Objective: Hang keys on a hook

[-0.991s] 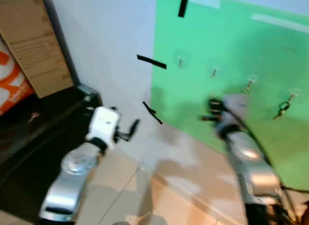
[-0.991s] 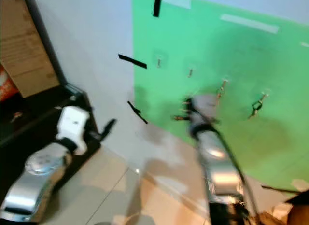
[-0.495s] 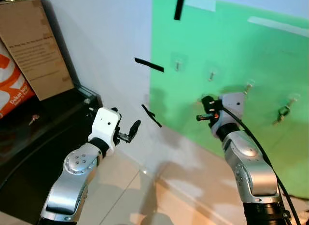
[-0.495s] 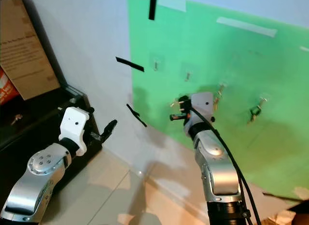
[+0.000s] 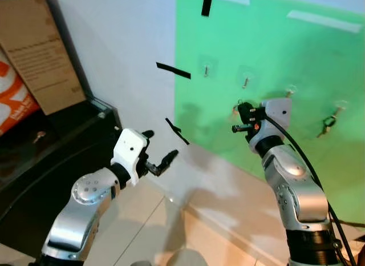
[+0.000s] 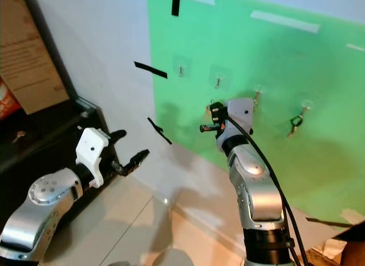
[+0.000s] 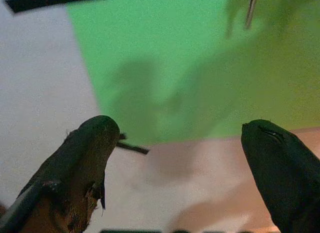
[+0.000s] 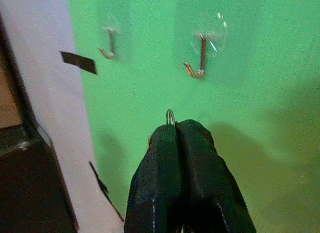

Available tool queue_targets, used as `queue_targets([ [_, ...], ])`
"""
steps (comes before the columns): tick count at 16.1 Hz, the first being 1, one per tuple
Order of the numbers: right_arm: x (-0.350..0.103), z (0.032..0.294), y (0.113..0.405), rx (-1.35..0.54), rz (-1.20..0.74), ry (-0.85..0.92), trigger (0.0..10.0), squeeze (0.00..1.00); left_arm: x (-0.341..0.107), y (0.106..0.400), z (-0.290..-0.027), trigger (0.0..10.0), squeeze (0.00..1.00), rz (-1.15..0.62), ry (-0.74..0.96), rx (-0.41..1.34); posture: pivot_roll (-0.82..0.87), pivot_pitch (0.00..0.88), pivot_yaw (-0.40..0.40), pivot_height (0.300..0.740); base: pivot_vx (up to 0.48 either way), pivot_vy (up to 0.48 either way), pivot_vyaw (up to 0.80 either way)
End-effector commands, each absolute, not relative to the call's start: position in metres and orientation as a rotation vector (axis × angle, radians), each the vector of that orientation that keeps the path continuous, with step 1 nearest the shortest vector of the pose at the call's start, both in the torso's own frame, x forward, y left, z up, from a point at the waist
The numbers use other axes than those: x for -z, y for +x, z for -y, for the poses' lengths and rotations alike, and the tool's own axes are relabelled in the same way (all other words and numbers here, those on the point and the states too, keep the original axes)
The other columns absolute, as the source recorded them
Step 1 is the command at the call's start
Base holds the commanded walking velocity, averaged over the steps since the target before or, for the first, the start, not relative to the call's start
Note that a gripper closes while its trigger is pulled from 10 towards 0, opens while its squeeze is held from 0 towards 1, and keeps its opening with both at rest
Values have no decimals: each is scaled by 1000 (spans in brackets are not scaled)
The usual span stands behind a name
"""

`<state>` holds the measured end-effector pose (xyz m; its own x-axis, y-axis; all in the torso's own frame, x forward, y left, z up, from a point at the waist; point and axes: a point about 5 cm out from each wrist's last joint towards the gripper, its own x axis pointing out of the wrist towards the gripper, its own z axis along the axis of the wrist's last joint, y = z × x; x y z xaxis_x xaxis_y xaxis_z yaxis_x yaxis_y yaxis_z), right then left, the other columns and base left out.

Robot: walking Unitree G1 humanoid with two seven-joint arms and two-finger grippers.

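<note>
Right pincer point(image 8: 176, 130) is raised before the green board point(image 6: 319, 77), fingers clenched on a key ring point(image 8: 171, 116), held just below a clear-backed hook point(image 8: 200, 55). Left pincer point(image 7: 180, 158) is held low with fingers spread apart, nothing between them. Another key set point(image 6: 294, 122) hangs on the far-right hook.

Bright green board point(image 5: 274, 55) on a plain white wall point(image 5: 120, 43), w/ black tape strips point(image 5: 173, 71) across both & a pale tape strip point(image 5: 322, 21) up top. Hooks point(image 8: 200, 58) are clear w/ coppery metal, dark keys point(image 5: 326, 125) hang off one. Arms are silver w/ a white wrist block point(image 5: 130, 152), black fingers point(image 8: 197, 163); brown cardboard box point(image 5: 43, 55), orange & white bag point(image 5: 14, 103), black cabinet point(image 5: 51, 157), beige floor tiles point(image 5: 171, 232).
</note>
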<state>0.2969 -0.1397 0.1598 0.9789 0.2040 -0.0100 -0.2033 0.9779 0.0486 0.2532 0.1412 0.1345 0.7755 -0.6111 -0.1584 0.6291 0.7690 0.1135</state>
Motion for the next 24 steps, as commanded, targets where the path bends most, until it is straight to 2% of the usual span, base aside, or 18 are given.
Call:
queue_targets([
  [1, -165, 141, 302, -200, -1, 70, 10000, 0, -142, 254, -139, 10000, 110, -100, 169, 722, 72, 0, -3, 740, 0, 0, 0],
  [11, -186, 132, 334, -196, 61, 175, 10000, 0, -149, 251, -137, 10000, 106, -93, 134, 838, 83, 0, -1, 740, 0, 0, 0],
  [24, -189, 137, 342, -137, 77, 269, 10000, 0, -150, 250, -136, 10000, 106, -99, 117, 863, 80, 0, 5, 740, 0, 0, 0],
])
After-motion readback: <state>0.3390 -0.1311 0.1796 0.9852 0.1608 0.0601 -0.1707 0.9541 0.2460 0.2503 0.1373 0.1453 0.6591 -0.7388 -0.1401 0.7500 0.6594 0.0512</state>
